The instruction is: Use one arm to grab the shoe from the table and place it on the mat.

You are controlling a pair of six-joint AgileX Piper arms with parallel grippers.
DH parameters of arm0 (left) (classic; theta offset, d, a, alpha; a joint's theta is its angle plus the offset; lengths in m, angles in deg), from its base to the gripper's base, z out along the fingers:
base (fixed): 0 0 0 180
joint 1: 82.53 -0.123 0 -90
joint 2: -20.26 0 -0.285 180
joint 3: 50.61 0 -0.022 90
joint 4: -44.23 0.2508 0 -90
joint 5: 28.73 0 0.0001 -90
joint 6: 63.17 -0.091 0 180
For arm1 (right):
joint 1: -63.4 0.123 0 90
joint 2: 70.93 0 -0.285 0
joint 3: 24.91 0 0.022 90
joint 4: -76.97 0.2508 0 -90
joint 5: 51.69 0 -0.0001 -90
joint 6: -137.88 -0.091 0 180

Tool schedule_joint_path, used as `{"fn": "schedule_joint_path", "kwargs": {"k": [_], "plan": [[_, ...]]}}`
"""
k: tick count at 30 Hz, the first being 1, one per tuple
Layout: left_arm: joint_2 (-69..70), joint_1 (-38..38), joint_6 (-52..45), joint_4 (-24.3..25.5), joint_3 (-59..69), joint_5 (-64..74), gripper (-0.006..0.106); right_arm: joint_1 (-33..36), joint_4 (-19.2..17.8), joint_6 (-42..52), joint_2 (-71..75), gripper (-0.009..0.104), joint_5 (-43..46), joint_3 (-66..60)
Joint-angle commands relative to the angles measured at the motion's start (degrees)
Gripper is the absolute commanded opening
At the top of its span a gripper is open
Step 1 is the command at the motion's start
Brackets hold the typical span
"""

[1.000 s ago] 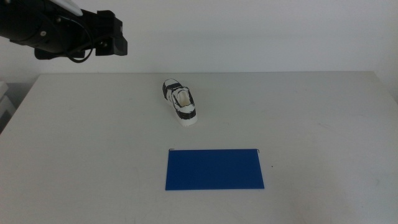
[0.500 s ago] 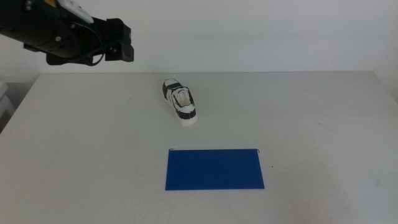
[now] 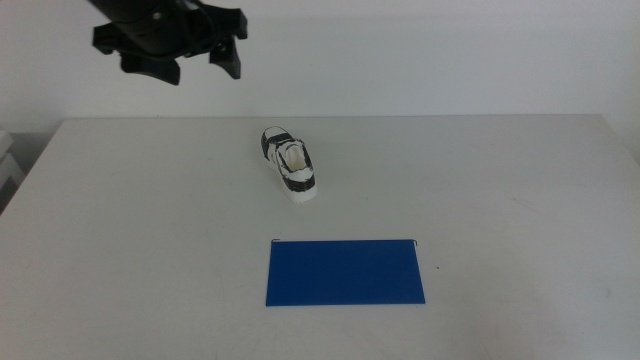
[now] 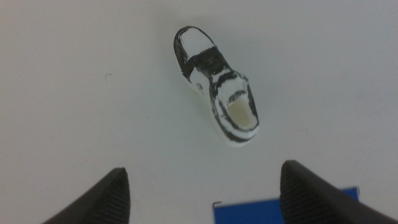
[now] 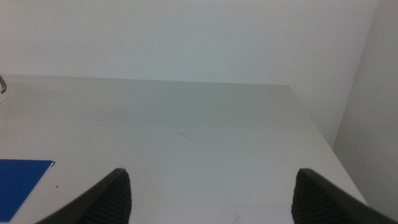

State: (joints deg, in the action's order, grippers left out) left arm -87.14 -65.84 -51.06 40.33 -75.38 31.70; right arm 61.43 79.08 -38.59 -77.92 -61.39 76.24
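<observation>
The white shoe (image 3: 290,167) with black panels lies on the white table (image 3: 480,170), behind the blue mat (image 3: 345,272) and apart from it. My left gripper (image 3: 228,45) is open and empty, high above the table's back left, up and to the left of the shoe. In the left wrist view the shoe (image 4: 217,87) lies beyond the open jaws of the left gripper (image 4: 204,180), and a strip of the mat (image 4: 280,211) shows. My right gripper (image 5: 210,180) is open and empty, out of the middle view; its wrist view shows a mat corner (image 5: 18,180).
The table's right edge (image 5: 323,143) shows in the right wrist view, with a pale wall behind. A white object (image 3: 8,165) stands off the table's left side.
My left arm has swung to the right and downward, towards the shoe, and its gripper has turned to face down. The shoe and the mat have not moved.
</observation>
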Motion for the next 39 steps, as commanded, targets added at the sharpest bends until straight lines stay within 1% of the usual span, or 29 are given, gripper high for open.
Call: {"fn": "schedule_joint_path", "kwargs": {"k": [1, 5, 12, 15, 24, 26, 31, 34, 39], "plan": [[-0.27, 0.43, 3.47, -0.29, -5.47, -0.20, 0.079, -0.27, -0.49, 0.72, 1.16, 0.066, 4.55, 0.54], [-5.74, 0.43, 8.06, -0.29, -11.47, 2.74, 0.079, -0.27, -0.49, 0.72, 1.16, 0.066, 4.55, 0.54], [-13.99, 0.96, 13.41, -0.66, -20.84, 7.83, 0.079, -0.27, -0.49, 0.72, 1.16, 0.066, 4.55, 0.54], [-17.37, 1.30, 15.03, -1.67, -24.72, 8.69, 0.079, -0.27, -0.49, 0.72, 1.16, 0.066, 4.55, 0.54], [-27.45, 3.30, 19.96, -2.52, -35.26, 9.72, 0.079, -0.27, -0.49, 0.72, 1.16, 0.066, 4.55, 0.54], [-29.14, 3.61, 19.96, -3.32, -36.51, 9.52, 0.079, -0.27, -0.49, 0.72, 1.16, 0.066, 4.55, 0.54], [-31.52, 3.91, 21.02, -2.80, -36.57, 7.42, 0.079, -0.27, -0.49, 0.72, 1.16, 0.066, 4.55, 0.54], [-33.05, 3.91, 21.12, -3.43, -36.56, 6.93, 0.079, -0.27, -0.49, 0.72, 1.16, 0.066, 4.55, 0.54], [-34.09, 3.91, 21.23, -3.24, -36.43, 4.93, 0.082, -0.27, -0.49, 0.72, 1.16, 0.066, 4.55, 0.54]]}}
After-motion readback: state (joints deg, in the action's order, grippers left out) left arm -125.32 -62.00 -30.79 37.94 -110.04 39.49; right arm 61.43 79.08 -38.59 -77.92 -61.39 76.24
